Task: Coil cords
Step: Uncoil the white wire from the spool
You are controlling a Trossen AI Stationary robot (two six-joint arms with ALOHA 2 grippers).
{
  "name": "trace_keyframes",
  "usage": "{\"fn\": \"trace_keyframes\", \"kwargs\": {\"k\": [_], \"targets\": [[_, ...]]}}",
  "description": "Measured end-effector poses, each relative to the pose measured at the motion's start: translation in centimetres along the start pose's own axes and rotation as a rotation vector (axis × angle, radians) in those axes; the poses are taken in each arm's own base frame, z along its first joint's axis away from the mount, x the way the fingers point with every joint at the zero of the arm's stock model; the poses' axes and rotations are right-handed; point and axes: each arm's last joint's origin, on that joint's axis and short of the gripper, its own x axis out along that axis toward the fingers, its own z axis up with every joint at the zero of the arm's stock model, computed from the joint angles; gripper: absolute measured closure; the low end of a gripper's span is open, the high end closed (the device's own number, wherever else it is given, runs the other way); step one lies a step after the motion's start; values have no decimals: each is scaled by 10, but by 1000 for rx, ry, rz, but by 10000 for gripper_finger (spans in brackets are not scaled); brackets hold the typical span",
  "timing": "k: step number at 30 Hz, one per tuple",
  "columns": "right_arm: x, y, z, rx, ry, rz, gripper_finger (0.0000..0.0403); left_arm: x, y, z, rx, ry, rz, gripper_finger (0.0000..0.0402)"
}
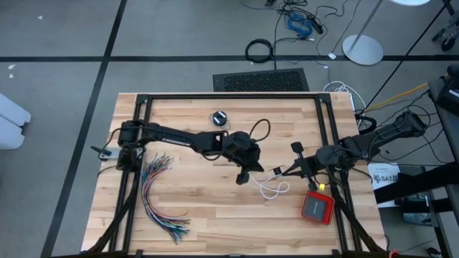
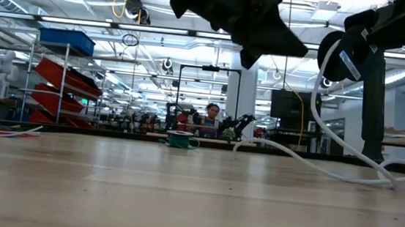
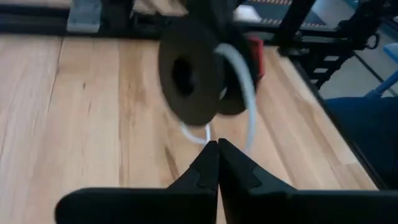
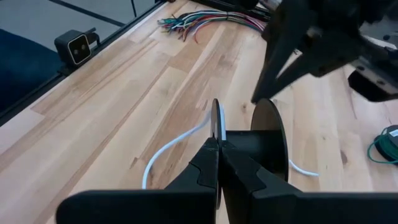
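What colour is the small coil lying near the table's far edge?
Teal-green; the coil shows best in the low view.

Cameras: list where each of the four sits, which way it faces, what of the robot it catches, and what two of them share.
High view: overhead, facing straight down; both arms, wooden table, coloured wire bundle.
Low view: table-top height, facing level into the room; arms hang from above, white cord trailing.
Left wrist view: on the left arm, facing the black spool; left pincer shut.
Right wrist view: on the right arm; right pincer shut on the spool's flange.
Shared: both wrist views show the spool and white cord.
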Motion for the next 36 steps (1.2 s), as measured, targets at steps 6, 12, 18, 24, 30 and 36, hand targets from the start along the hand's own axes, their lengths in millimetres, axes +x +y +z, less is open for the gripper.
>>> {"fn": "trace_keyframes", "kwargs": {"k": [6,12,18,24,30,36], "targets": [[0,0,0,-3,0,-1,403,6,-6,-5,5,24,-32,301],[0,0,1,-15,-13,-4,403,18,-15,-7,-1,-8,-120,237],[0,-1,6,-27,-59,-10,403,40,-10,-25,-61,9,-152,233],[0,-1,6,-26,-59,-10,403,43,-10,-23,-69,-25,-150,237],[0,-1,6,-24,-57,-9,403,43,-10,-24,-48,-15,-176,315],[0,0,4,-17,-40,-6,403,42,-7,-25,-31,-3,-185,389]]}}
